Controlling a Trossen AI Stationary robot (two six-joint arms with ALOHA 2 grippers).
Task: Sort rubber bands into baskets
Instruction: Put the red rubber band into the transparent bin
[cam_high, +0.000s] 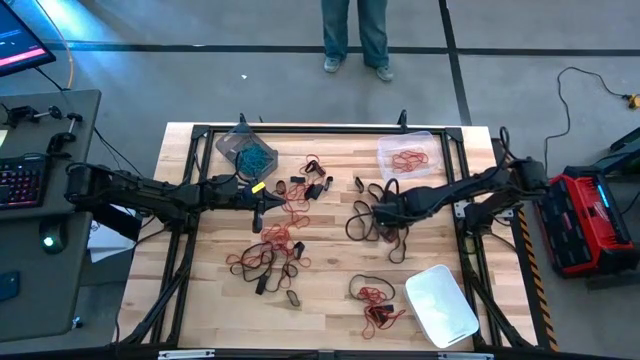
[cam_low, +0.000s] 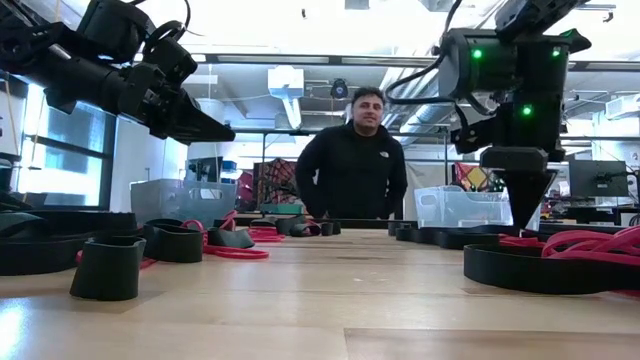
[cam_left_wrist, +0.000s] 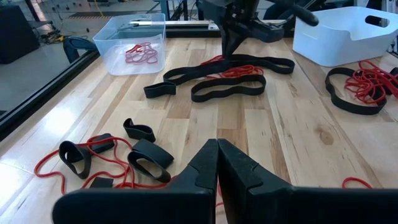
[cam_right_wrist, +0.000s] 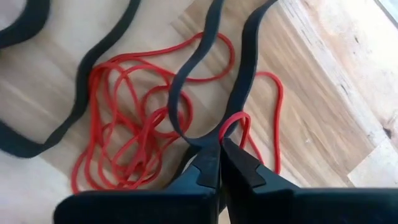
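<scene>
A: Start close in. What has the right gripper (cam_right_wrist: 219, 142) got?

B: Its fingers are pressed together on a loop of a red rubber band (cam_right_wrist: 231, 122), right where a black band (cam_right_wrist: 186, 81) crosses the tangle, down at the table (cam_high: 330, 250) right of centre.

A: So the risk?

B: I'd judge two. The pinch is thin, at the very tips, so the red loop could slip out on the lift. And the red strands lie threaded under the black band, so a lift may drag black along and drop mixed colours in one tub.

A: And the left gripper (cam_left_wrist: 218, 163)?

B: Fingers closed on nothing, hovering above the left-centre scatter of small black bands (cam_left_wrist: 149, 163) and red ones.

A: Farther out?

B: The clear basket (cam_high: 406, 155) with red bands sits at the far edge, nearest the right arm; the grey-tinted basket (cam_high: 245, 148) holds teal ones; the whitish basket (cam_high: 441, 304) lies at the near right. A person (cam_low: 352, 160) stands beyond the table.
</scene>
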